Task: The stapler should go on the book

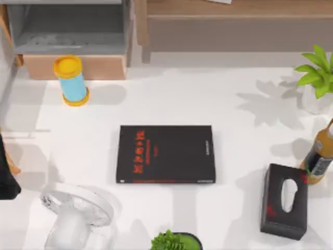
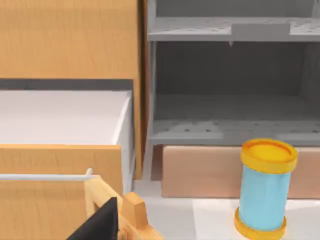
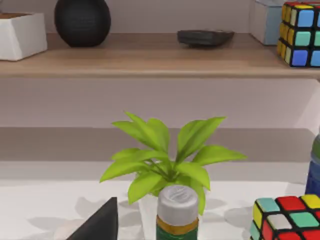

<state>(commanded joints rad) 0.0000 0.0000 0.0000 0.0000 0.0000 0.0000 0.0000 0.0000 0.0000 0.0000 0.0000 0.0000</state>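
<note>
One book [image 1: 166, 154] flat at table [image 1: 156, 99] centre, cover up, nothing on it. One tissue box [image 1: 284, 201] right, one blue canister [image 1: 72, 81] upper left, one bottle [image 1: 319, 154]. Gripper states: cannot tell

Book [image 1: 166, 154] left of tissue box [image 1: 284, 201]

Matt black cover on the book [image 1: 165, 154] at my table's centre, sitting on a smooth white table [image 1: 218, 99]. At ten o'clock I see a glossy plastic-looking blue canister [image 1: 71, 80] with yellow caps; wood-grain shelf [image 2: 67, 40] behind it, rough grey inside.
</note>
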